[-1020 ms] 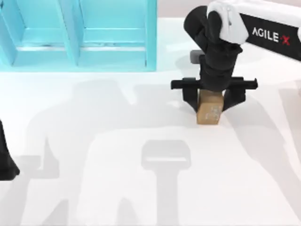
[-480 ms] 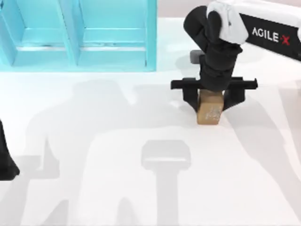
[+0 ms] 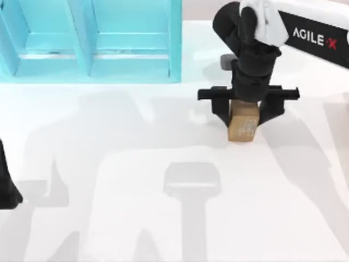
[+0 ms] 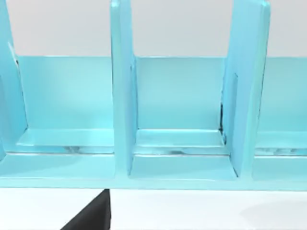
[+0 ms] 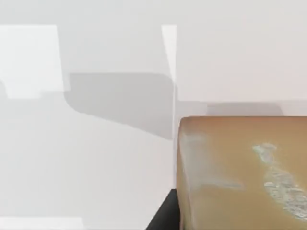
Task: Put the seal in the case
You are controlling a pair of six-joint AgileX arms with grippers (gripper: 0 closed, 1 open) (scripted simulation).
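One arm working | right claw (image 3: 244, 116) closed on seal (image 3: 243, 128), clamped | seal upright on bench (image 3: 163, 218) between fingers | step: grasp | next: lift, carry to case (image 3: 90, 41) | left claw (image 3: 6, 191) parked.

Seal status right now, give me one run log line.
seal: upright on table, between right hand's fingers, gripped | case: table's far left, apart from seal | left hand: parked at left edge

A white table (image 3: 136, 218) fills the scene under bright light, crossed by soft grey shadows, with an open-fronted turquoise shelf unit (image 3: 90, 41) standing along its far edge at the left, split by upright dividers (image 4: 122, 91) into compartments.
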